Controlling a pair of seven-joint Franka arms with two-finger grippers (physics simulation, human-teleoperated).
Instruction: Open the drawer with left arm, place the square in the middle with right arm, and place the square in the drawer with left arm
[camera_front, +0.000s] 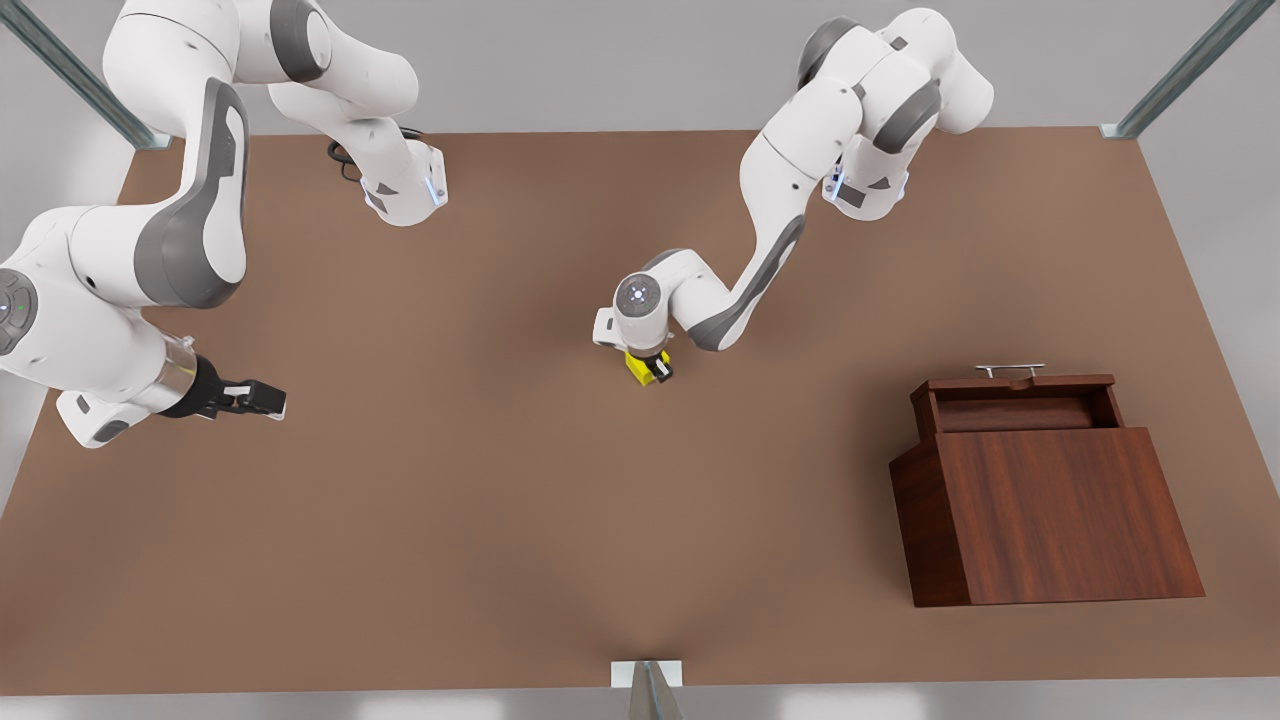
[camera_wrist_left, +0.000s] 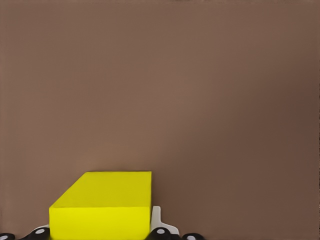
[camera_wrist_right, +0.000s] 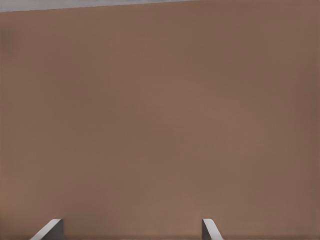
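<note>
Two arms, two pincers, one yellow square, one wooden box with one drawer, all on one brown counter (camera_front: 480, 520). The left pincer (camera_front: 655, 368) is down at the middle of the counter, pinching the square (camera_front: 643, 368) between its fingers; in the left wrist view the square (camera_wrist_left: 107, 205) sits right at the fingertips with bare counter (camera_wrist_left: 200, 100) beyond it. Whether the square touches the counter or hangs just above it, can't tell. The right pincer (camera_front: 262, 398) is on the front view's left side, well apart from the square, pointing sideways above the counter, fingers spread with nothing between them; the right wrist view shows two light fingertips (camera_wrist_right: 48, 230) apart over bare counter (camera_wrist_right: 160, 125). That arm waits. The wooden box (camera_front: 1050, 510) with a flat top stands on the front view's right side, well apart from both pincers. Its drawer (camera_front: 1015, 400) is pulled out, interior in view, with one thin silver bar handle (camera_front: 1010, 369) on its front. One small grey bracket (camera_front: 647, 673) sits at the near counter edge.
</note>
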